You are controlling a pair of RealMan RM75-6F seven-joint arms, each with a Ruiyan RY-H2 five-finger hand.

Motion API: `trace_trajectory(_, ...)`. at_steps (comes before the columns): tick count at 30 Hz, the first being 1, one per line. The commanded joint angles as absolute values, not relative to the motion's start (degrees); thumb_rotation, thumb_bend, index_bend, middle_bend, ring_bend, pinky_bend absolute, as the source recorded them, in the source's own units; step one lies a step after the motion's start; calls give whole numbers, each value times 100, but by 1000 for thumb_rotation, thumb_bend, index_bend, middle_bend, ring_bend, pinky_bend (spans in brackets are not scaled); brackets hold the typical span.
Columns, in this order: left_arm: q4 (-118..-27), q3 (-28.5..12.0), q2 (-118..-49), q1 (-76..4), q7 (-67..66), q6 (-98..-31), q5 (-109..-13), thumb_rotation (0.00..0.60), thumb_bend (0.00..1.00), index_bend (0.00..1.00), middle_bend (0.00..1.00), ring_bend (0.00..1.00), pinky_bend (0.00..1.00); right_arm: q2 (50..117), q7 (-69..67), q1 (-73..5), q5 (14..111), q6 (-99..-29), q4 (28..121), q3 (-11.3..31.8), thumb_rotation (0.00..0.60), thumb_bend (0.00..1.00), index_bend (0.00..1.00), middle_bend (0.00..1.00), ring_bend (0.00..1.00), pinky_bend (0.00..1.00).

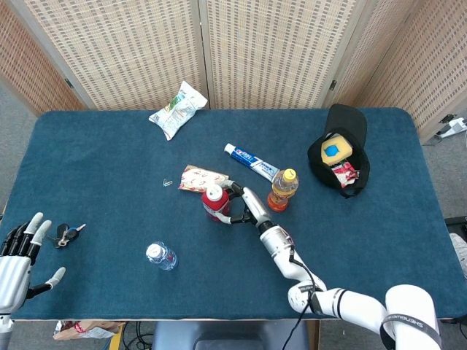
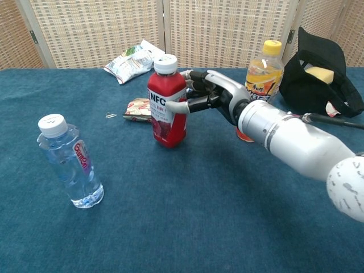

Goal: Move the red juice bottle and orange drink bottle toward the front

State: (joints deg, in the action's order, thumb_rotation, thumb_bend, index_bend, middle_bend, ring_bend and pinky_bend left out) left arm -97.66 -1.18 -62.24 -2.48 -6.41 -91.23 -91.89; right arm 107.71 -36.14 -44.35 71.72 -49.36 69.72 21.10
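Head view: blue table (image 1: 102, 168), screen behind. Red juice bottle (image 1: 214, 202) at centre, gripped by right hand (image 1: 243, 207); orange drink bottle (image 1: 282, 189) just right. Left hand (image 1: 20, 251), lower left, spread and empty, wrist cut off.

Chest view: right hand (image 2: 211, 98) fingers wrapped round red juice bottle (image 2: 167, 102); far-side fingers hidden. Orange drink bottle (image 2: 263, 73) upper right, base hidden behind the arm.

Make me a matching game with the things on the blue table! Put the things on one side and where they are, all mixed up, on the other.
Things:
1. red juice bottle
2. orange drink bottle
3. water bottle
4. keys

Places:
A. lying by the left hand
B. standing alone near the table's front edge
C. held in the right hand
D. standing just beside the black cap

Pairs: 1-C, 2-D, 3-B, 4-A
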Motion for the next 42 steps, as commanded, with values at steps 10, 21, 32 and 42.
trace_trajectory(10,-9825,-127,-6292,-273,-764,-9110,-9241,600,187,31,0,29,52,9413,-4395,-3964,8321,-4957,8571,1149,600,439,464,400,306,368)
trace_trajectory(21,-9916,-112,-6266,-270,-853,-9107,-9275,600,187,31,0,29,52,9434,-4672,-4025,8883,-5151,8568,654,600,385,464,397,306,368)
trace_trajectory(32,-9897,-104,-6249,-249,-818,-9113,-9263,600,187,31,0,29,52,9647,-4812,-4149,8874,-5130,8279,519,600,342,436,340,299,368)
trace_trajectory(42,-9850,-115,-6268,-255,-772,-9118,-9272,600,187,31,0,29,52,9654,-4897,-4272,8950,-5118,8130,407,600,253,70,114,105,228)
